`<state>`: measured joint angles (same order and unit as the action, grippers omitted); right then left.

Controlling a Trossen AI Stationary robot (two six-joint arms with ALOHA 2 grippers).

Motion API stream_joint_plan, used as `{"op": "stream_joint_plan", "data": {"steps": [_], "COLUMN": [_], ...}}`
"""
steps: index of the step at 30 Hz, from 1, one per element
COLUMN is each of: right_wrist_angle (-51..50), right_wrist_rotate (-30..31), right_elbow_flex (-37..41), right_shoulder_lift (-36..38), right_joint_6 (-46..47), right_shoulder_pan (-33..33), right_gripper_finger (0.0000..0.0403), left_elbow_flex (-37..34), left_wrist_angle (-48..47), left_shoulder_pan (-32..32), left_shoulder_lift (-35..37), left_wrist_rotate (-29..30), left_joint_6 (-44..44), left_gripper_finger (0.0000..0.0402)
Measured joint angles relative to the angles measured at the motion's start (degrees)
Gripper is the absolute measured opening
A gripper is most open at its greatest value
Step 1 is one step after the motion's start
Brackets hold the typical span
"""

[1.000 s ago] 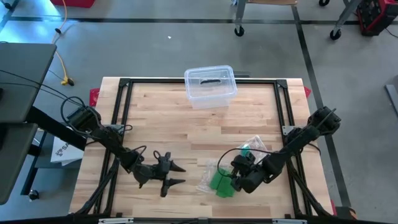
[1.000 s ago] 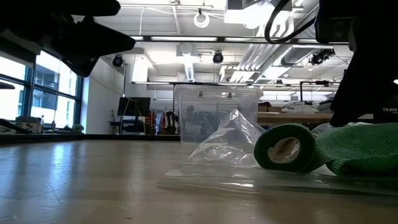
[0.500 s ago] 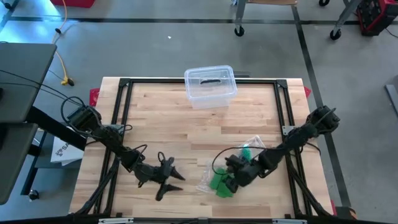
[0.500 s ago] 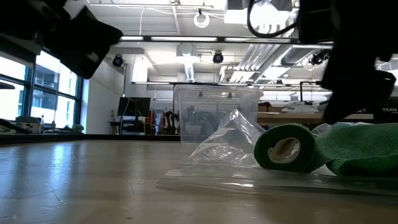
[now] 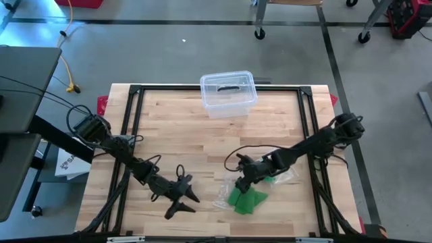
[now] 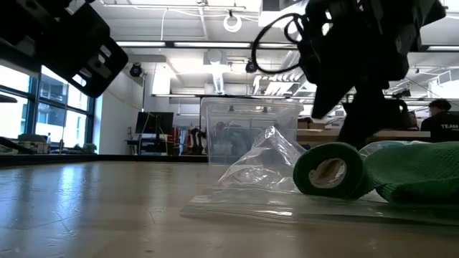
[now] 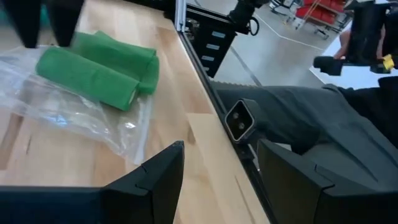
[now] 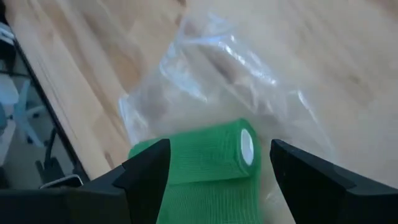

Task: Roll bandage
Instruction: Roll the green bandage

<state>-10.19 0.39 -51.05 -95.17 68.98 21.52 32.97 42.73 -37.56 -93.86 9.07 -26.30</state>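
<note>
A green bandage lies near the table's front edge, right of the middle. Its rolled part rests on its side on a flat clear plastic bag, and its loose length is heaped beside it. My right gripper hangs open just above the roll's far side, touching nothing. The roll shows between its fingers in the right wrist view. My left gripper stands open to the left of the bag, with the roll ahead of it.
A clear lidded plastic box stands at the middle of the far edge. A crumpled part of the bag lies right of the bandage. A black frame rail runs along the table's sides. Bare wood lies between the arms.
My right gripper has swung toward the table's left and a little toward the far edge, from the bandage's right side to above the roll's far side, rolling as it went. My left gripper has moved a little toward the table's front edge and turned its fingers about. The bandage has not moved.
</note>
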Motion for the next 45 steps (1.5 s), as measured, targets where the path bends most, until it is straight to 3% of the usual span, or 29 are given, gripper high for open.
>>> {"op": "stream_joint_plan", "data": {"steps": [5,11,15,19,28,31,35,38,45], "right_wrist_angle": [4.2,8.4,8.9,9.2,11.4,11.0,8.2,4.5,2.4], "right_wrist_rotate": [-4.3,-7.3,-7.7,-7.6,-8.0,-7.0,-0.7,7.2,36.9], "right_elbow_flex": [0.0,0.0,0.0,-0.1,0.0,0.1,0.1,0.1,0.1], "right_shoulder_lift": [-2.8,-6.8,-8.8,-9.4,-8.9,-6.6,-1.1,3.9,12.5], "right_joint_6": [-0.5,-0.9,-0.8,-0.7,-0.9,-1.5,-3.2,-3.9,-9.4], "right_shoulder_pan": [-0.3,-0.2,0.2,1.0,2.5,2.5,2.8,3.6,9.2], "right_gripper_finger": [0.0268,0.0268,0.0251,0.0200,0.0039,0.0009,0.0008,0.0004,0.0004], "left_elbow_flex": [0.0,0.0,0.0,0.0,0.0,0.0,0.0,0.0,0.0], "left_wrist_angle": [-0.3,-1.3,-1.3,-1.4,-1.6,-1.5,-1.4,-1.2,-1.1], "left_shoulder_pan": [0.0,0.2,0.7,0.8,0.8,0.8,0.8,0.8,1.2], "left_shoulder_lift": [0.0,0.0,0.0,0.0,0.0,0.0,0.5,1.2,1.4], "left_wrist_rotate": [1.6,12.5,16.2,17.0,18.8,19.8,20.2,20.3,20.6], "left_joint_6": [0.5,1.9,1.4,1.1,0.9,0.9,1.0,1.4,2.5], "left_gripper_finger": [0.0197,0.0197,0.0197,0.0197,0.0197,0.0197,0.0197,0.0197,0.0197]}}
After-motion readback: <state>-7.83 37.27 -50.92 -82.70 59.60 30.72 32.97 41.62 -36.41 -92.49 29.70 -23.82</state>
